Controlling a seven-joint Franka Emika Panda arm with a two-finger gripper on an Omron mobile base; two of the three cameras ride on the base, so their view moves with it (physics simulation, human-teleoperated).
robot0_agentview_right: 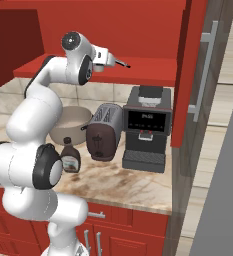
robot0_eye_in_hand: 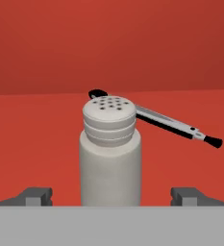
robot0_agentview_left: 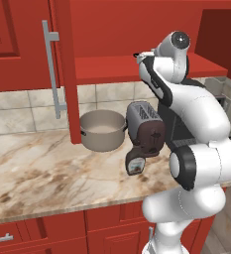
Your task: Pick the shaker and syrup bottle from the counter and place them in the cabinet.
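1. The cabinet point(robot0_agentview_left: 137, 67) stands open, its door point(robot0_agentview_left: 65, 69) swung out to the left in the left base view; the shaker point(robot0_eye_in_hand: 110, 153) stands upright on its red shelf
2. A thin dark-and-silver rod point(robot0_eye_in_hand: 161, 120) lies on the shelf just behind the shaker, slanting from the cap toward the right in the hand view; whether the two touch cannot be told
3. The gripper point(robot0_eye_in_hand: 111, 194) is spread wide, one fingertip point(robot0_eye_in_hand: 34, 195) on each side of the shaker's base with a clear gap on both sides, so nothing is pinched
4. The syrup bottle point(robot0_agentview_left: 135, 162) sits on the surface point(robot0_agentview_left: 47, 168), standing upright in front of the toaster point(robot0_agentview_left: 145, 126)
5. A grey pot point(robot0_agentview_left: 102, 130) stands on the surface under the cabinet, just left of the toaster; its inside looks bare as far as can be seen
6. A black coffee machine point(robot0_agentview_right: 147, 127) stands right of the toaster in the right base view; in the left base view the arm covers most of it
7. In both base views the arm's wrist blocks the shelf spot where the shaker stands, and in the right base view the arm cuts off the pot's left side and the bottle's left edge
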